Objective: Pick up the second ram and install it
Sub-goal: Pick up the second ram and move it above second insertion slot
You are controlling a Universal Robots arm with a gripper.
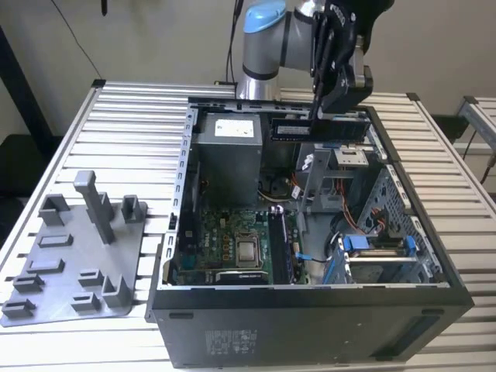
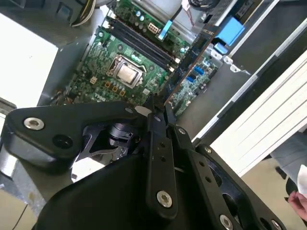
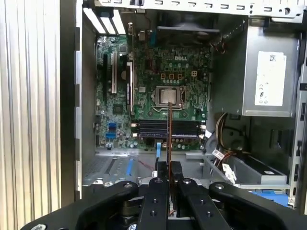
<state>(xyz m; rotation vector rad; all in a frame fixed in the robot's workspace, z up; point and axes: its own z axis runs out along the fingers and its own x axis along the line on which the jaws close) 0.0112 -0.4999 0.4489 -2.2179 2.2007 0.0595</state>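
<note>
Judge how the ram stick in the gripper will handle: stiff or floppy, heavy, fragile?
Probably stiff: the second ram juts level to both sides of the gripper without sagging. Likely light, since a narrow pinch near mid-length carries it. Possibly fragile: edge-on in the first wrist view it looks very thin.

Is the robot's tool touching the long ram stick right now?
Touching. In the first wrist view the tool pinches the second ram from both sides with no gap; in the exterior view it hangs from the tool above the computer case.
</note>
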